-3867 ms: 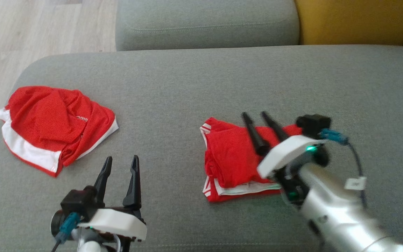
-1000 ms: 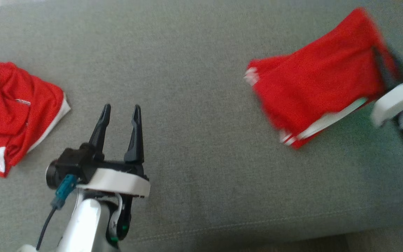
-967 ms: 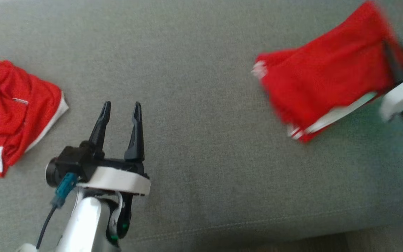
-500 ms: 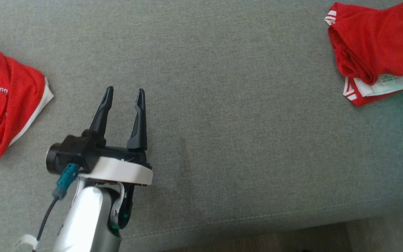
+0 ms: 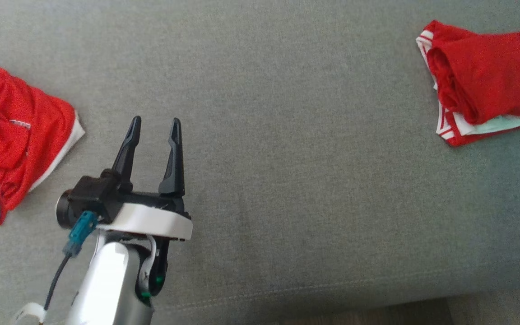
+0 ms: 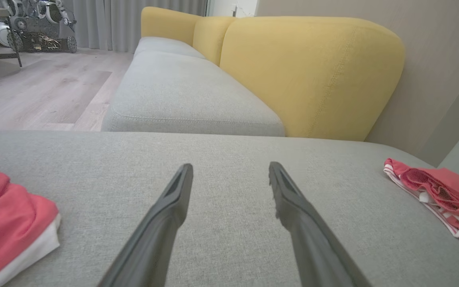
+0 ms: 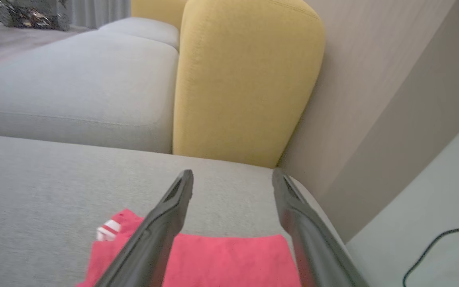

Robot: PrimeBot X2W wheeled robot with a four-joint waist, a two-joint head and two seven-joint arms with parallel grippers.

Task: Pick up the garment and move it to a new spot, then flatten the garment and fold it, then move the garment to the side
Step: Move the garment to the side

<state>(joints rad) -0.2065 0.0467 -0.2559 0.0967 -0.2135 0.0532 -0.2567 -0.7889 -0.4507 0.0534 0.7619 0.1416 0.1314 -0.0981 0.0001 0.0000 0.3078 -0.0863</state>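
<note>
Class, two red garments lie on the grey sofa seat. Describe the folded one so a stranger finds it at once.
Take the wide grey sofa seat and go to its right end, nearest the yellow backrest. There lies the folded red garment, a compact stack with thin white stripes at its edge. The other red garment, at the left end, is loose and crumpled.

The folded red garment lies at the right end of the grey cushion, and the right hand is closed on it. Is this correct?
Not quite. The folded red garment does lie at the right end of the grey cushion, but the right hand is open, not closed on it: the right wrist view shows its two fingers spread wide over the cloth, gripping nothing.
</note>
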